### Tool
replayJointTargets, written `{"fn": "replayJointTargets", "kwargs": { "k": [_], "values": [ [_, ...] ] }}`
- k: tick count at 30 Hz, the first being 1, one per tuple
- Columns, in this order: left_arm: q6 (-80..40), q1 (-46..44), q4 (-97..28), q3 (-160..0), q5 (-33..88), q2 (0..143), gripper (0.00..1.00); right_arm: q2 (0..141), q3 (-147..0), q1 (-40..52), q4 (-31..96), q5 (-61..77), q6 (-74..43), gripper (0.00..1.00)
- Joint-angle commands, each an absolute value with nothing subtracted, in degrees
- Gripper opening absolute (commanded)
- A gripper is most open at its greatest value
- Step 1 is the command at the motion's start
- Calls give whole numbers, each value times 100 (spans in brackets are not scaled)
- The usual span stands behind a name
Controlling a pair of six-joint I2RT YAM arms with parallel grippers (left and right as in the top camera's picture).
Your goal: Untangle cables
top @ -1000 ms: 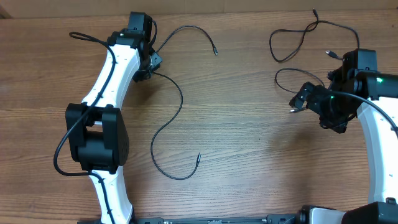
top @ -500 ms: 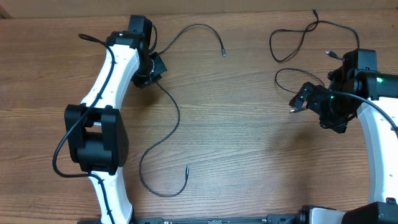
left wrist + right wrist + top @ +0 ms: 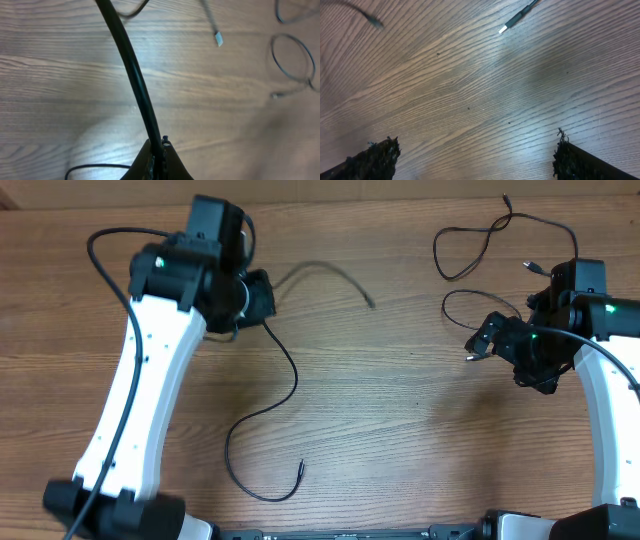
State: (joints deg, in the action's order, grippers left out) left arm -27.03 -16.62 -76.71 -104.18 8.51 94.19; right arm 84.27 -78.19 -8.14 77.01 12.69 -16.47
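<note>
The left jaws, we see, are pinched shut on a thin black cable (image 3: 296,380) toward the table's (image 3: 400,410) far left. Its tail loops down toward the table's near edge. The right jaws stand wide open, holding nothing, by the table's right edge, just beside more looped cables (image 3: 436,248).

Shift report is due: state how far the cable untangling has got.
Done: one long thin black cable sits apart at left, clear of the others. In hand: the left gripper is shut on it. Left: the looped thin black cords beside the open right gripper.
</note>
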Motion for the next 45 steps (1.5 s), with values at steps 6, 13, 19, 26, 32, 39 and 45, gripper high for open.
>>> {"fn": "replayJointTargets", "kwargs": {
  "k": [6, 13, 19, 26, 32, 39, 45],
  "values": [
    [-2639, -2303, -7931, -10451, 285, 8827, 4, 8311, -7782, -784, 7673, 1291, -1640, 100],
    [-2663, -2272, -8058, -10418, -303, 8978, 4, 8311, -7782, -784, 7673, 1291, -1640, 100],
    [-2661, -2259, -8427, -10418, -237, 9389, 15, 8311, -7782, -784, 7673, 1291, -1640, 100],
    [-2661, -2257, -8851, -10418, -148, 9933, 21, 8311, -7782, -784, 7673, 1291, -1640, 100],
    [-2657, -2252, -8912, -10420, -154, 10092, 84, 8311, -7782, -784, 7673, 1291, -1640, 100],
    [-2659, -2248, -9122, -10617, -169, 10082, 86, 8311, -7782, -784, 7673, 1291, -1640, 100],
    [-2665, -2239, -9625, -11406, -213, 10068, 90, 8311, -7782, -784, 7673, 1291, -1640, 100]
  ]
}}
